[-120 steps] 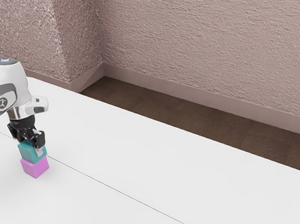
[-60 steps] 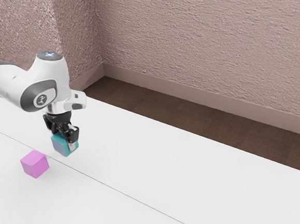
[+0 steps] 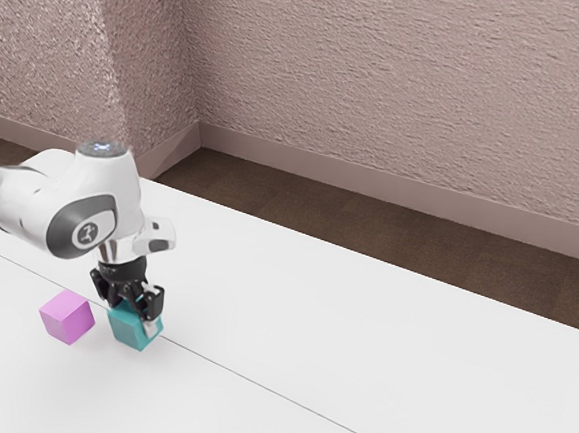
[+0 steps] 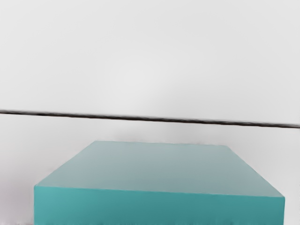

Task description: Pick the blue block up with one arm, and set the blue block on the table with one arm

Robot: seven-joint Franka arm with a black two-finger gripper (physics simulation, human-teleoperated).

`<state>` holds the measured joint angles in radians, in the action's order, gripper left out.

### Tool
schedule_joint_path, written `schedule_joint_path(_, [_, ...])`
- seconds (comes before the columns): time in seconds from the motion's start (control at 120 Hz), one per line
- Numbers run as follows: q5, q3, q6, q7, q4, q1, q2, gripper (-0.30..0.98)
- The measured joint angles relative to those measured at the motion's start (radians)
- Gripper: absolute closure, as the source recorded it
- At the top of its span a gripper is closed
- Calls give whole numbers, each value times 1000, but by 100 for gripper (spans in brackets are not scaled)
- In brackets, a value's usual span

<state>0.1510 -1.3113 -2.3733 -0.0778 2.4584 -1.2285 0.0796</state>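
Teal-blue block [image 3: 129, 329] had shifted lower, slightly toward exterior view's right; lay just right of magenta cube [image 3: 67, 317], at or just above white tabletop [image 3: 291, 327]. Black two-finger gripper [image 3: 137, 317] was closed on it. Presumably light, rigid; best held by opposite sides.

On the table [image 3: 361, 323], two blocks are sitting near each other towards the exterior view's left, with a narrow gap between them. The gripped block [image 3: 132, 332] is sitting on the exterior view's right of the loose block [image 3: 66, 318], roughly level with it, and between the fingertips of the gripper [image 3: 139, 311], which is reaching down from above. Whether its underside is touching the tabletop is hard to tell. The seam [image 3: 256, 383] is running across the table, passing just beside the gripped block. Behind the table the floor [image 3: 368, 233] is stretching to the wall [image 3: 400, 85].
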Motion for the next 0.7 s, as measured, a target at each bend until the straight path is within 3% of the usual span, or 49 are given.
schedule_joint_path(0.125, [-4,0,-13,-13,14,1,2,35])
schedule_joint_path(0.408, [-31,-3,-27,-8,19,5,7,12])
schedule_joint_path(0.7, [-41,12,16,22,-72,16,33,3])
